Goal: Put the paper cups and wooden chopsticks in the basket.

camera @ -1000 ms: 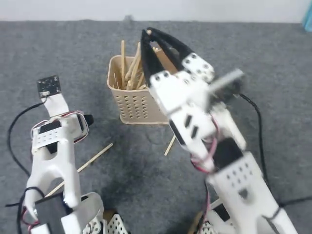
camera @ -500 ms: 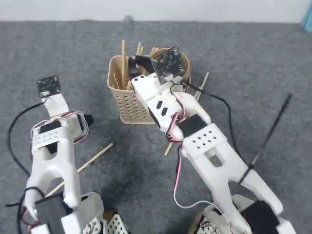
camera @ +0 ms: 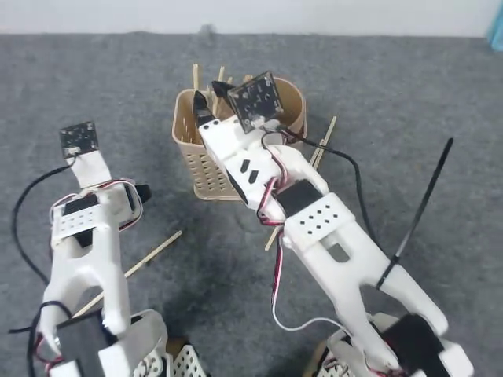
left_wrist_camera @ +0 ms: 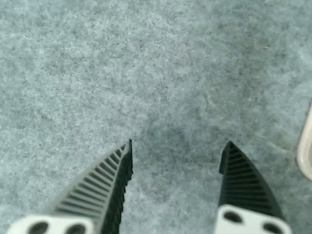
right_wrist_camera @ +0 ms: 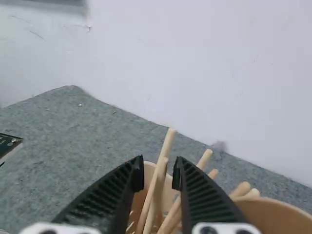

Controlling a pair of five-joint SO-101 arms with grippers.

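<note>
Standing upright near the middle of the far edge of the grey bench [camera: 440, 86] is one perforated beige basket [camera: 206, 165], with bundled chopsticks [camera: 196, 78] on end inside it, leaning above the rim. One paper cup [camera: 295, 100] shows a brown rim at the basket's side toward the bench's right edge; the arm hides whether it sits inside or against the basket. Three more sticks lie flat on the bench: the right-hand chopstick [camera: 324, 140] just beside the cup, the middle chopstick [camera: 273, 237] on the basket's near side and partly under the arm, and the left-hand chopstick [camera: 153, 253] toward the near left corner. The right gripper [right_wrist_camera: 158, 163] hangs over the basket's mouth, its jaws a narrow gap apart with a standing stick seen between them. The left gripper [left_wrist_camera: 178, 144] hangs over bare bench, jaws wide apart and holding nothing.
</note>
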